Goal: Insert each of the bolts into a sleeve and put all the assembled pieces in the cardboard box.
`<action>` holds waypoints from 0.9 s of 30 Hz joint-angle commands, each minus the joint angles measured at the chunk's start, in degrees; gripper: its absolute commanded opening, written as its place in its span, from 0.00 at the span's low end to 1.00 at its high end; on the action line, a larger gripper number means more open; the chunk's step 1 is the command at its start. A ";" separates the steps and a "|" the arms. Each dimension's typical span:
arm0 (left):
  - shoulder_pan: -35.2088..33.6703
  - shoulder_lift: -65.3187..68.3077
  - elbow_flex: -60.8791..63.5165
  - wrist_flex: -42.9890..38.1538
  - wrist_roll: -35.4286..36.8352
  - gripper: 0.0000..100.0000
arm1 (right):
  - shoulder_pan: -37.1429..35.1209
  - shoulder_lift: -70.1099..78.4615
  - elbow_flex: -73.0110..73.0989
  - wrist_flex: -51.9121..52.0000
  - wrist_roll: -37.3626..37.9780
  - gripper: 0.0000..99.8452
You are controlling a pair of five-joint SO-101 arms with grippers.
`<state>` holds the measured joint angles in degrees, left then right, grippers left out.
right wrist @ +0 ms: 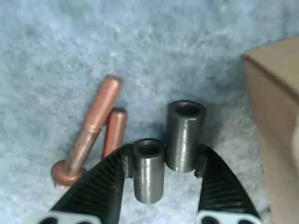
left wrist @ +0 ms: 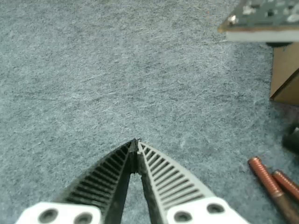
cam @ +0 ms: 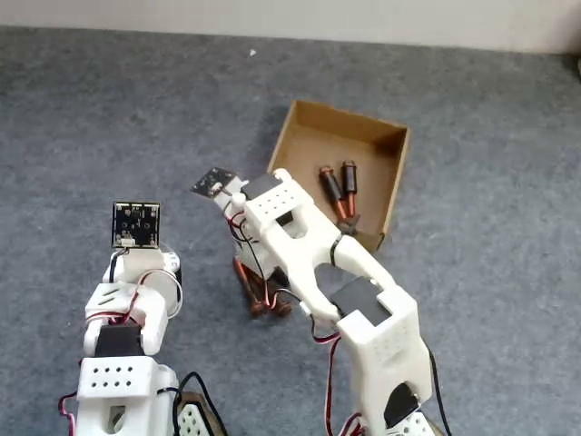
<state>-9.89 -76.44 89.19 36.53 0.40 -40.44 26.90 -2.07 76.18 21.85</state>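
Grey carpet [cam: 109, 109] bears the box [cam: 396, 182], two assembled pieces [cam: 338, 189] inside. Near it the right gripper [right wrist: 163, 156] stands part open around two upright sleeves [right wrist: 185, 135], gripping neither; two bolts [right wrist: 96, 123] lie just beside. The left gripper [left wrist: 137, 144] is closed, empty.

— Any writing you can read from where you sit?
— None that I can make out. The cardboard box [cam: 313, 145] looks plain brown to me.
— And the little circuit board [cam: 136, 224] on the arm?
— I see specks on it, too small for me to read.
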 commanded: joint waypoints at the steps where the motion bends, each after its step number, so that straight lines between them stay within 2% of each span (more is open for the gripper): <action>1: -0.48 -0.40 -0.57 -1.32 -0.88 0.01 | 1.10 -2.42 -0.92 3.47 -0.53 0.22; 3: -0.48 -0.40 -0.57 -1.32 -0.88 0.01 | 1.27 -2.51 -0.92 4.00 -0.53 0.27; 12: -0.57 -0.40 -0.57 -1.32 -0.88 0.01 | 1.10 -2.51 -0.75 5.23 -0.26 0.27; 17: -0.57 -0.40 -0.57 -1.32 -0.88 0.01 | 0.92 -2.15 0.66 4.79 -0.09 0.15; 21: -0.57 -0.40 -0.57 -1.32 -0.88 0.01 | 0.40 -2.15 1.98 4.70 0.00 0.10; 27: -0.57 -0.40 -0.57 -1.32 -0.88 0.01 | 0.57 -2.68 1.98 4.00 3.96 0.00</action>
<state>-9.89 -76.44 89.19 36.53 0.40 -40.35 26.90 -0.22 80.31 24.57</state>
